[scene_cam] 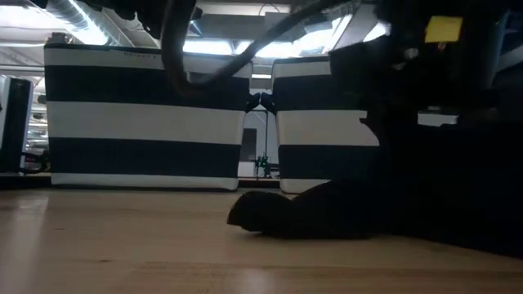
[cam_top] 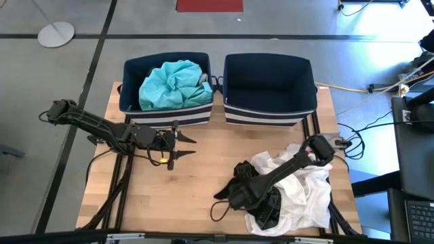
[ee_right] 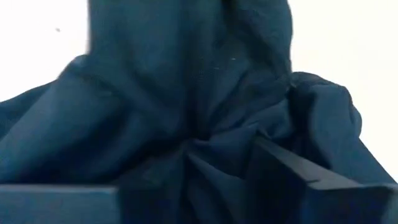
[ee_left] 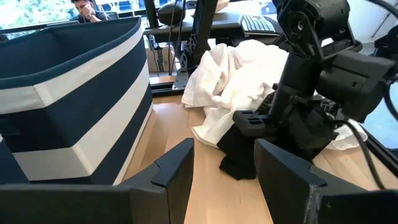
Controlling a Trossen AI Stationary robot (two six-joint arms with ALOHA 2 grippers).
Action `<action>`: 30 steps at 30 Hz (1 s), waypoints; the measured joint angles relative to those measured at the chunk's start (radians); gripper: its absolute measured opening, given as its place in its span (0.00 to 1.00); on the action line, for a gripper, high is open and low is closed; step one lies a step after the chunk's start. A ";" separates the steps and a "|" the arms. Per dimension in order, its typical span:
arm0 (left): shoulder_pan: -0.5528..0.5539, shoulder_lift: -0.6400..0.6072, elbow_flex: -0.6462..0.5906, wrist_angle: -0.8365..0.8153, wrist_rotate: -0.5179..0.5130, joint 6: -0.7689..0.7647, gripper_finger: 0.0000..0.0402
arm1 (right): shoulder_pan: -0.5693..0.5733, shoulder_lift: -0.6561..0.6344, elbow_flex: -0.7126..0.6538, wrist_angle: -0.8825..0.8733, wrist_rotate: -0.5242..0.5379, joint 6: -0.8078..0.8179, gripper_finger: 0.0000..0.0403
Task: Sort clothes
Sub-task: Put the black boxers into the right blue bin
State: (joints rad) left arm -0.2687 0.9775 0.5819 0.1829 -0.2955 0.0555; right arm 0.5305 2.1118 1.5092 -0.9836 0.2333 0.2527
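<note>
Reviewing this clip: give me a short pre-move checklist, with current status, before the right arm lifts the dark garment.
1. Right gripper down on the dark garment: ok.
2. Fingers closed on the fabric: not yet, still closing; the right wrist view shows cloth bunched between them.
3. White garment free of the dark one: cannot tell, they overlap.
4. Right bin has room: ok, looks empty.
5. Left bin contents: teal garment inside, ok.
6. Left gripper out of the way: ok, open, over bare table near the left bin.

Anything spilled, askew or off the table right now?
Nothing stands out. The teal garment sits inside the left striped navy bin; the white garment and black garment lie heaped on the wooden table under the right gripper.
</note>
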 joint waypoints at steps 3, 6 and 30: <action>0.000 0.000 0.000 -0.001 0.000 0.000 0.40 | -0.009 0.001 -0.002 -0.004 0.003 0.000 0.29; 0.000 0.000 0.000 -0.013 0.000 0.000 0.40 | -0.009 -0.001 0.001 -0.021 0.012 0.000 0.14; 0.000 0.000 0.000 -0.047 0.000 0.000 0.40 | 0.005 -0.009 0.632 -0.590 0.330 0.006 0.03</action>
State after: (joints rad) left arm -0.2687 0.9775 0.5823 0.1356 -0.2958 0.0555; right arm 0.5354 2.1024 2.1410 -1.5741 0.5635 0.2586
